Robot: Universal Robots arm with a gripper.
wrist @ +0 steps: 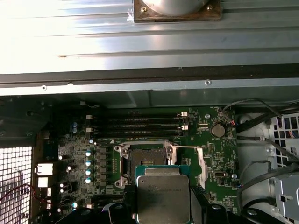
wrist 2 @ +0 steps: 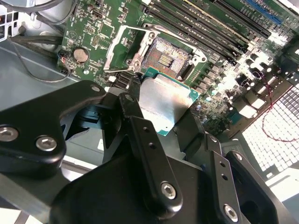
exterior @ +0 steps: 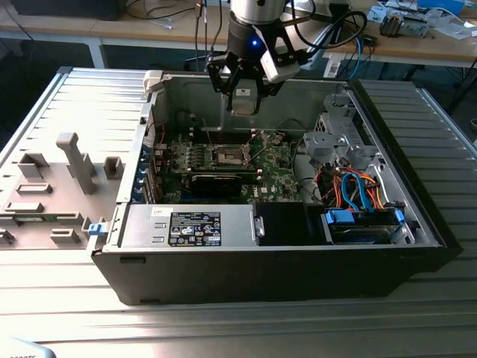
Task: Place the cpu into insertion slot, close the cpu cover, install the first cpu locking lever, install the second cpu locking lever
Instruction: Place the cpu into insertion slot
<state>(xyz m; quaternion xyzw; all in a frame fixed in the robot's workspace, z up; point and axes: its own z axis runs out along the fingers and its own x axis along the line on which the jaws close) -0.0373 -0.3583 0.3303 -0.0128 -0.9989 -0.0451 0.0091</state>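
Dull silver-grey metal tops the small square cpu (wrist 2: pixel 163 105), which your black gripper (exterior: pixel 244 93) clenches by two opposite edges, above and apart from the open square socket (wrist 2: pixel 170 58) on the green motherboard (wrist: pixel 219 163). Lower it skewed or rotated and a corner could bend the socket's contacts. The fingers leave much of the chip's edges in view, so you can judge its alignment.
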